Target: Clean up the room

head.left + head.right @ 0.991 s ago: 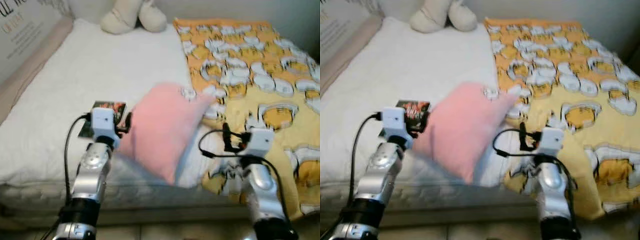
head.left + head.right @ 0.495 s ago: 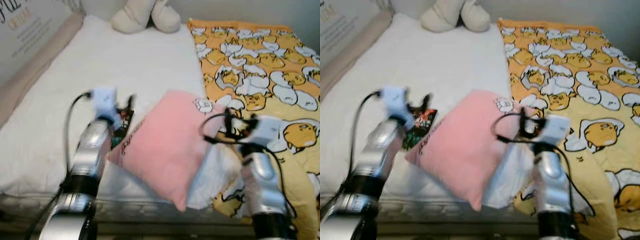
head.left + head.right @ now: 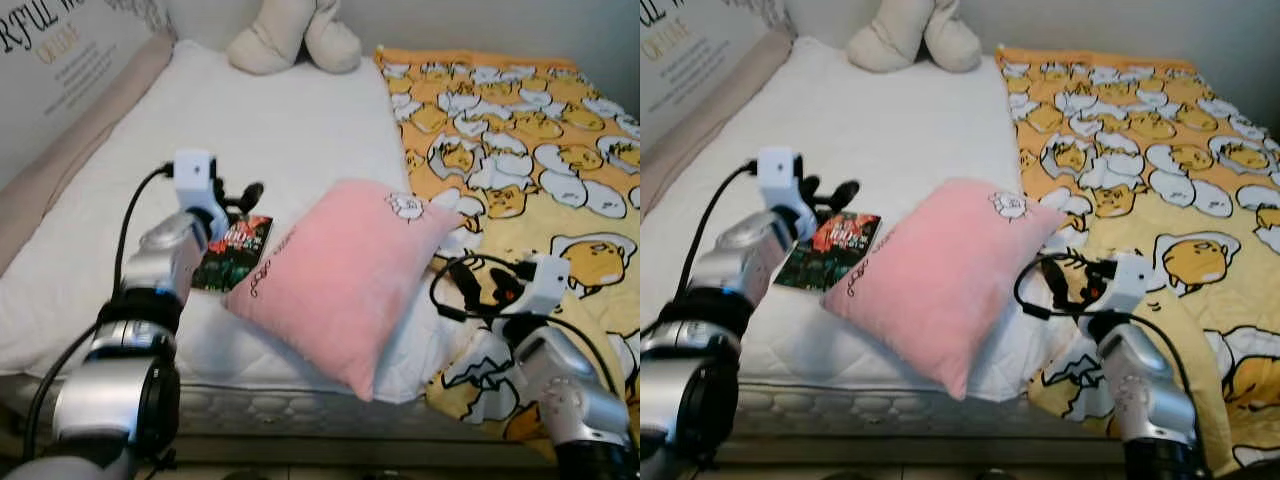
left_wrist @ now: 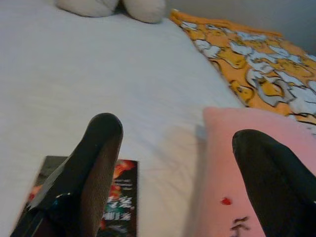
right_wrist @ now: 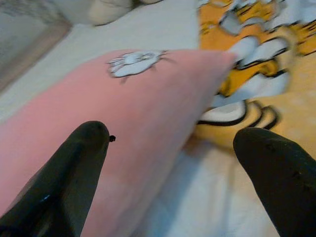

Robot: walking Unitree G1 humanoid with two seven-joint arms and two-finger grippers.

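Note:
A pink pillow [image 3: 338,276] lies on the white mattress [image 3: 270,130] near its front edge, partly over the yellow egg-print blanket [image 3: 520,150]. A dark booklet [image 3: 233,253] lies flat beside the pillow's left corner. My left gripper [image 3: 240,197] hovers open just above the booklet, apart from the pillow; in the left wrist view the booklet [image 4: 123,197] and pillow [image 4: 222,163] lie below its fingers [image 4: 98,163]. My right gripper [image 3: 468,285] stands open at the pillow's right side; in the right wrist view the pillow [image 5: 148,94] sits ahead of it.
A cream plush toy [image 3: 295,35] rests at the head of the bed. A padded beige bed edge [image 3: 60,160] and a wall with lettering run along the left. The mattress's front edge [image 3: 300,405] lies close below the pillow.
The pillow still lies on the bed. Both grippers have drawn away from its sides; the right arm has dropped lower. The camera has shifted too.

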